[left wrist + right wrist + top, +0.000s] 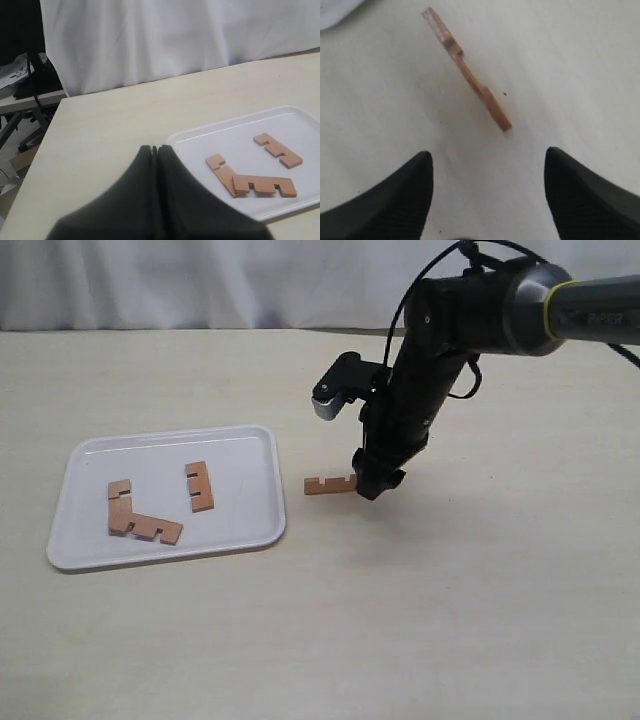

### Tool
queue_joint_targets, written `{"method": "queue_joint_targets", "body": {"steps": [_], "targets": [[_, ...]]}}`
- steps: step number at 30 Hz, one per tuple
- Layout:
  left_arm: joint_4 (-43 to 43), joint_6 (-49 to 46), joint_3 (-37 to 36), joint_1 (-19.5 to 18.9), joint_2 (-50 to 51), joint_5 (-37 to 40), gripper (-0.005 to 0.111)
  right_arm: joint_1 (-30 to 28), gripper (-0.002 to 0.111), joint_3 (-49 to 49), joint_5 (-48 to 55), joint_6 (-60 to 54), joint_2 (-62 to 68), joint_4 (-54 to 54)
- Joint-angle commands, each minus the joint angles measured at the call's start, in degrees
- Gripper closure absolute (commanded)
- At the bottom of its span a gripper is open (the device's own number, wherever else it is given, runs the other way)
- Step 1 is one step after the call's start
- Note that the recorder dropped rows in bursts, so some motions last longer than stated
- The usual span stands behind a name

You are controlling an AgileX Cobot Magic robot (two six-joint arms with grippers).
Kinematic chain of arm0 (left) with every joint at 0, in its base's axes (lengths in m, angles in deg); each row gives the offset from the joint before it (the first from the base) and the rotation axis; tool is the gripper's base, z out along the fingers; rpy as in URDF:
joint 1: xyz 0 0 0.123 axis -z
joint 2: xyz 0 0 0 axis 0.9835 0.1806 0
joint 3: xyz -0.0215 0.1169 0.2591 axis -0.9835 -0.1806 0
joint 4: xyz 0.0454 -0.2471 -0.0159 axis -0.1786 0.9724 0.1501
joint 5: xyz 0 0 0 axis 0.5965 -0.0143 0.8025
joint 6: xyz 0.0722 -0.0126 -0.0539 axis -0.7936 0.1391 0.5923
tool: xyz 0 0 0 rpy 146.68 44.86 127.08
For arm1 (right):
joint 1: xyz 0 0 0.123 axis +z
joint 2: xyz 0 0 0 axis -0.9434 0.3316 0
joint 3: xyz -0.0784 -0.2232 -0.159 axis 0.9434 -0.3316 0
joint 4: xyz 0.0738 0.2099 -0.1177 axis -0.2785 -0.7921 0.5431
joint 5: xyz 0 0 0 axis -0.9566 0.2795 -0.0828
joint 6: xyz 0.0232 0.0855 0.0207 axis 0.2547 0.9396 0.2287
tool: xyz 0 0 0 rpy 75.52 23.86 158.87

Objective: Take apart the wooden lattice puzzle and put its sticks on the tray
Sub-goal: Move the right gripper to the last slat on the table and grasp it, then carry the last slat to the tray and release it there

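Note:
The lattice puzzle is apart; no assembled grid shows. Three notched reddish-brown sticks lie on the white tray (255, 445): one (199, 486) near its middle and two overlapping ones (140, 520) at its front left. They also show in the left wrist view, as the single stick (278, 150) and the overlapping pair (250, 181) on the tray (240, 134). A fourth stick (329, 484) lies on the table just right of the tray. My right gripper (378, 480) stands open at its right end, with the stick (466, 71) ahead of the empty fingers. My left gripper (156, 148) is shut on nothing and does not show in the exterior view.
A white curtain (200, 280) hangs behind the pale tabletop (480, 600). In the left wrist view, the table's edge (47, 135) shows, with dark clutter (30, 85) beyond it.

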Motion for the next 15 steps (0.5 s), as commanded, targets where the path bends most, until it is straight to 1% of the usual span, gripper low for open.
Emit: {"method": "queue_joint_targets", "body": {"steps": [1, 3, 5, 6, 7, 11, 14, 15], "targets": [[0.12, -0.3, -0.18, -0.6, -0.14, -0.52, 0.107, 1.09, 0.047, 0.28, -4.27, -5.03, 2.09, -1.81], [0.12, -0.3, -0.18, -0.6, -0.14, -0.52, 0.107, 1.71, 0.047, 0.28, -6.39, -5.6, 2.94, -1.55], [0.12, -0.3, -0.18, -0.6, -0.14, -0.52, 0.107, 1.71, 0.052, 0.28, -7.57, -5.79, 3.23, -1.55], [0.12, -0.3, -0.18, -0.6, -0.14, -0.52, 0.107, 1.71, 0.058, 0.28, -8.1, -6.04, 3.39, -1.67], [0.12, -0.3, -0.18, -0.6, -0.14, -0.52, 0.107, 1.71, 0.067, 0.28, -8.11, -6.92, 3.9, -1.45], [0.12, -0.3, -0.18, -0.6, -0.14, -0.52, 0.107, 1.71, 0.079, 0.28, -7.59, -8.32, 4.97, -1.31], [0.12, -0.3, -0.18, -0.6, -0.14, -0.52, 0.107, 1.71, 0.104, 0.28, -7.56, -8.45, 5.0, -1.31], [0.12, -0.3, -0.18, -0.6, -0.14, -0.52, 0.107, 1.71, 0.104, 0.28, -7.45, -8.04, 4.7, -1.54]]}}
